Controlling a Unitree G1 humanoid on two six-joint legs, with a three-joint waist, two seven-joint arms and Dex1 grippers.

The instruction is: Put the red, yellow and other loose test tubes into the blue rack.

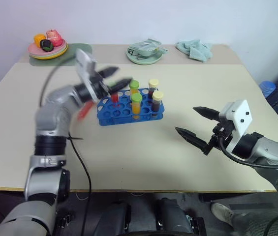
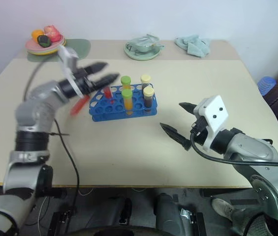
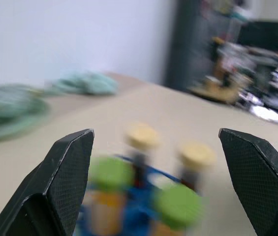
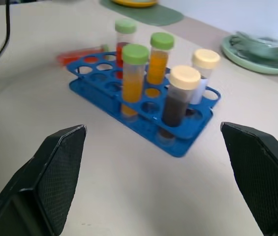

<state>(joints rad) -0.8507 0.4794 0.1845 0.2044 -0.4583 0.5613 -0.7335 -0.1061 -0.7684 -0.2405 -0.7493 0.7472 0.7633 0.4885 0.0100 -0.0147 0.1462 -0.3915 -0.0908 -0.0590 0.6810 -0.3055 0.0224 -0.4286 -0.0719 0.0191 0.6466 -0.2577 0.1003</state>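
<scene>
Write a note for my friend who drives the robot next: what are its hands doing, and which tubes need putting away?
Left gripper: open, empty, above the blue rack.
Right gripper: open, empty, over the table to the rack's right.
Done: five tubes stand in the rack: one red tube, two orange tubes, two brown tubes.
Left: what looks like one loose red tube lies on the table beside the rack, on its far side from the right gripper. Pick it up and slot it into a free hole.
</scene>
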